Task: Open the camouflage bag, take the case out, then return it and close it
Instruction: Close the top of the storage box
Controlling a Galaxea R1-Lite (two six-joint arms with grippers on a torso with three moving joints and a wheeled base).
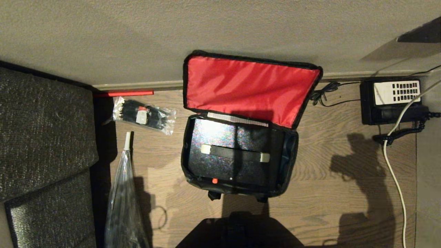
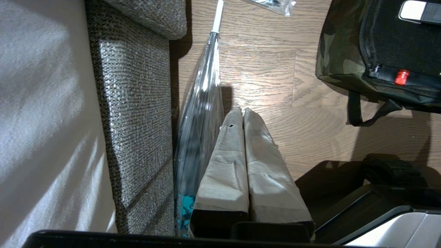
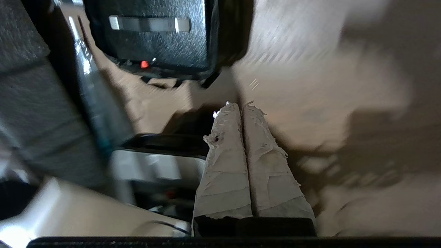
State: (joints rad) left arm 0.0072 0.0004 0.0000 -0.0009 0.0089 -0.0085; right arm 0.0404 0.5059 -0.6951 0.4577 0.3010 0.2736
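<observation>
The camouflage bag (image 1: pixel 291 155) lies open on the wooden floor, its red-lined lid (image 1: pixel 248 86) leaning back against the wall. Inside lies the flat black case (image 1: pixel 220 137) with a black strap handle (image 1: pixel 234 153) across it. Neither gripper shows in the head view. My left gripper (image 2: pixel 243 111) is shut and empty, low over the floor, to one side of the bag's camouflage corner (image 2: pixel 339 65). My right gripper (image 3: pixel 239 105) is also shut and empty above bare floor, a short way from the bag (image 3: pixel 227 34) and case (image 3: pixel 155 44).
A grey sofa (image 1: pixel 41 137) fills the left side. A clear packet of black ties (image 1: pixel 144 115) and a long clear plastic sleeve (image 1: pixel 124 199) lie between sofa and bag. A black telephone (image 1: pixel 392 100) with a white cable (image 1: pixel 396 165) stands at the right by the wall.
</observation>
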